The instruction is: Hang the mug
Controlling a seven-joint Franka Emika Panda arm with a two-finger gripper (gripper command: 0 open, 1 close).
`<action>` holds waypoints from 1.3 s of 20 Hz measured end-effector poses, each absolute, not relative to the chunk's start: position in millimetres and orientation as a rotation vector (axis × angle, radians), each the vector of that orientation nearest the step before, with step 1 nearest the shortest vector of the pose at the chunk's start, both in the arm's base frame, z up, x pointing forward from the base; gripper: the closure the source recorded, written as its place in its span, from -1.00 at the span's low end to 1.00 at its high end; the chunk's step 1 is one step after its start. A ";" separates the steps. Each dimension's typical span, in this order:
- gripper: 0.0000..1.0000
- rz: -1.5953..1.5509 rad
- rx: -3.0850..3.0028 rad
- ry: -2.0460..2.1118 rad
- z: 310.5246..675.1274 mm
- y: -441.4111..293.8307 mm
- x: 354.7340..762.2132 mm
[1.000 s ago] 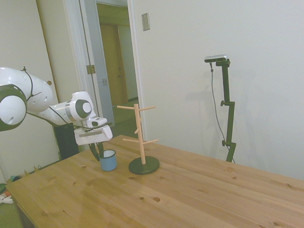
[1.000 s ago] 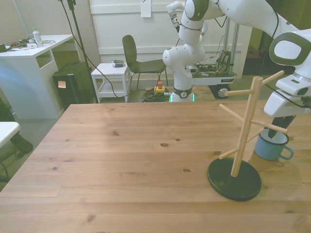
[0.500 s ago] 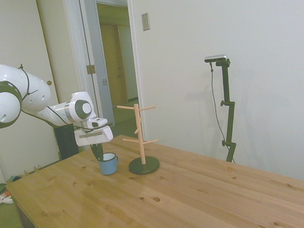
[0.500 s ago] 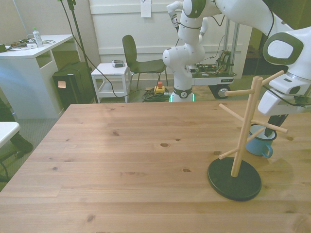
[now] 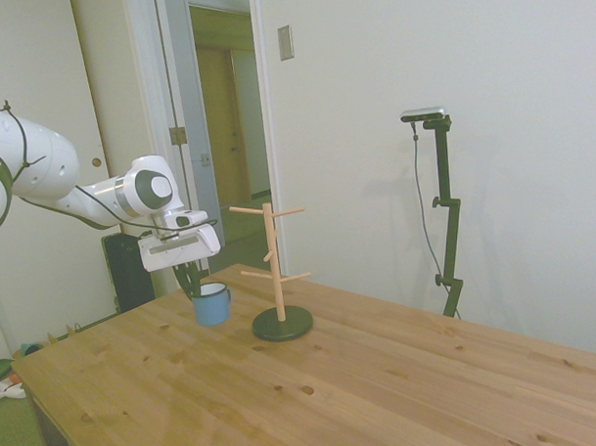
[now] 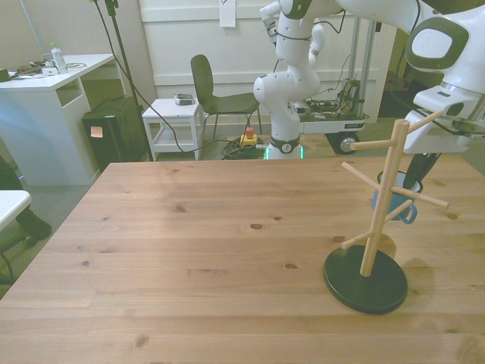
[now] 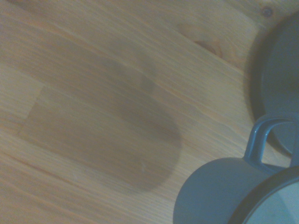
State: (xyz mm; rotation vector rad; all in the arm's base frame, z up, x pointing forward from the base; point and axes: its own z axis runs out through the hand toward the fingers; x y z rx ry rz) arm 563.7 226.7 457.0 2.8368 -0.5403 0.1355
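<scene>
My claw [image 5: 192, 286] is pinched on the rim of the light-blue mug [image 5: 212, 304], which hangs just beneath it, tilted and clear of the tabletop [image 5: 371, 382]. The mug is beside the wooden peg stand [image 5: 279, 281], handle toward the stand's dark base [image 7: 280, 79].
</scene>
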 end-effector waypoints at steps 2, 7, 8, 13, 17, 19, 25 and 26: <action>1.00 0.132 2.822 -0.501 466.3 219.5 560.9; 1.00 0.149 2.808 -0.451 490.9 203.3 556.0; 1.00 0.155 2.807 -0.447 495.1 200.5 555.6; 1.00 0.174 2.810 -0.436 508.8 193.2 561.0; 1.00 0.176 2.814 -0.427 513.2 194.7 566.7; 1.00 0.175 2.816 -0.423 514.0 195.7 570.6; 1.00 0.173 2.820 -0.419 514.4 194.6 581.9; 1.00 0.173 2.820 -0.420 515.0 193.8 583.0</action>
